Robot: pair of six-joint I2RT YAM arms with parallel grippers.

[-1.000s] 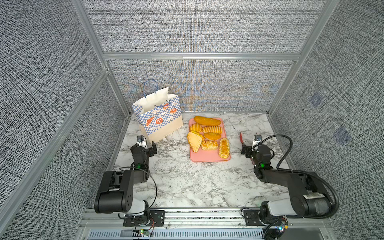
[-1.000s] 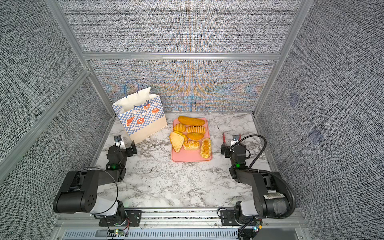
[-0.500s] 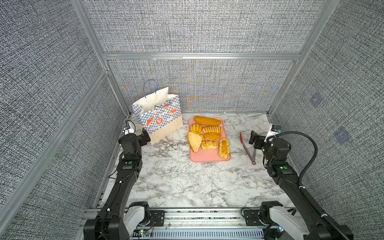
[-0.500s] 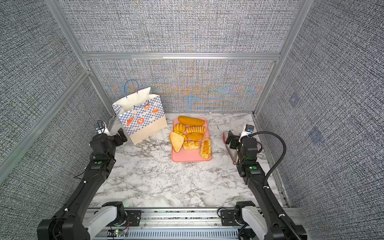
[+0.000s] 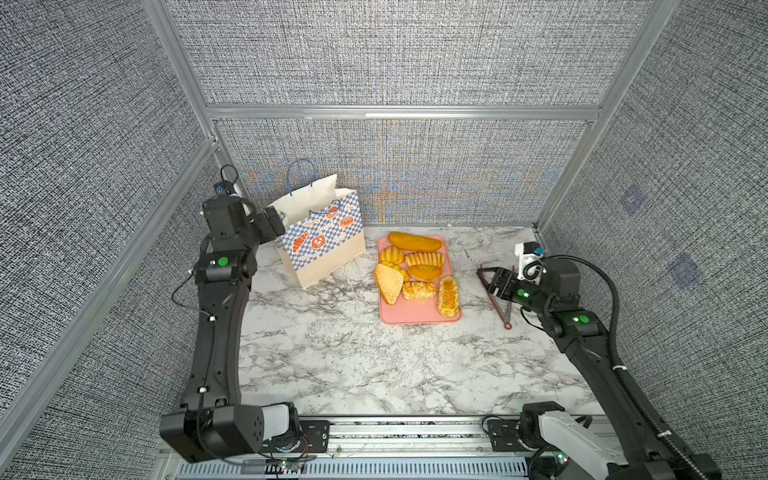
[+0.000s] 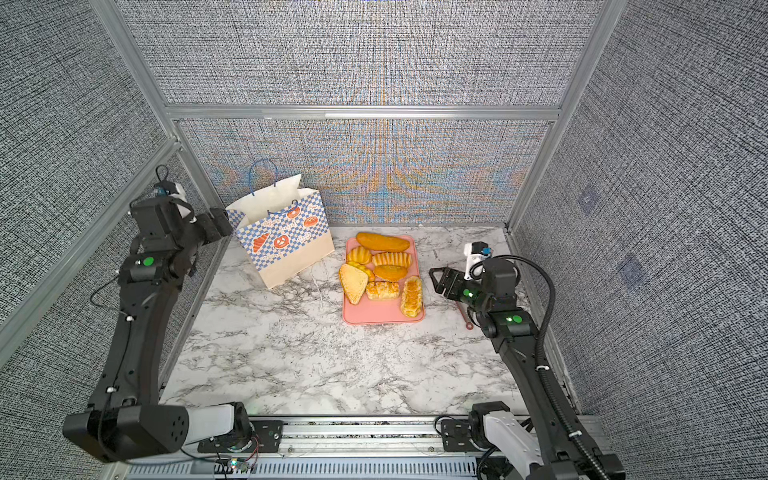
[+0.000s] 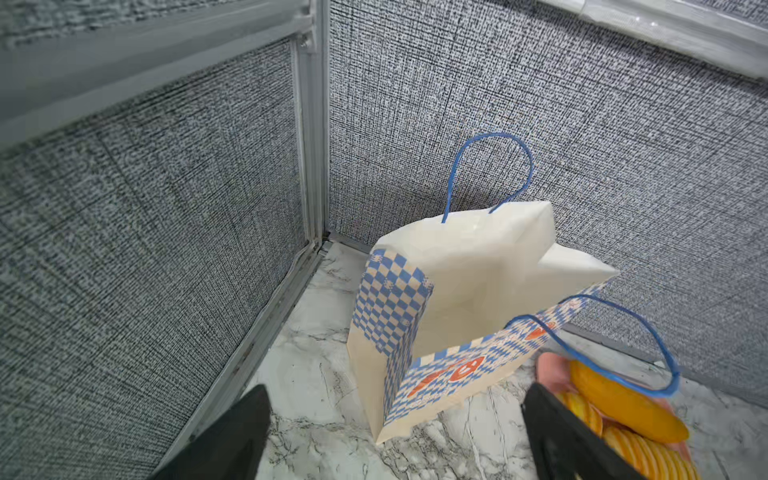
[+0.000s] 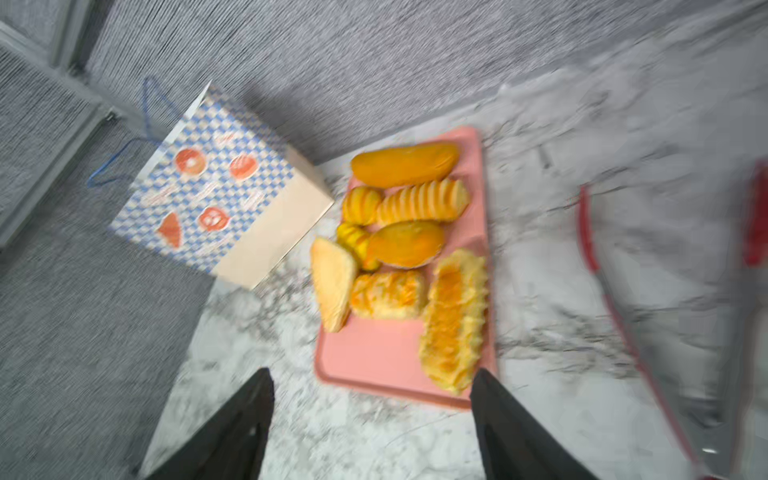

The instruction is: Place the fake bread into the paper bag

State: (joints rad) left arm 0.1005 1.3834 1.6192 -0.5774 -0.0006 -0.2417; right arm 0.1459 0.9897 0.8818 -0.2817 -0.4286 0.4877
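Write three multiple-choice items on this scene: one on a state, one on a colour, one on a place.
1. The paper bag is:
A) lying flat
B) upright, mouth open
C) upright, folded shut

2. The tray under the fake bread is:
A) pink
B) green
C) white

3. The red tongs lie:
A) in the bag
B) on the tray
C) on the table, right of the tray

Answers:
1 B: the left wrist view looks into its open mouth.
2 A: pink shows around the bread in both top views.
3 C: they lie on the marble beside the tray.
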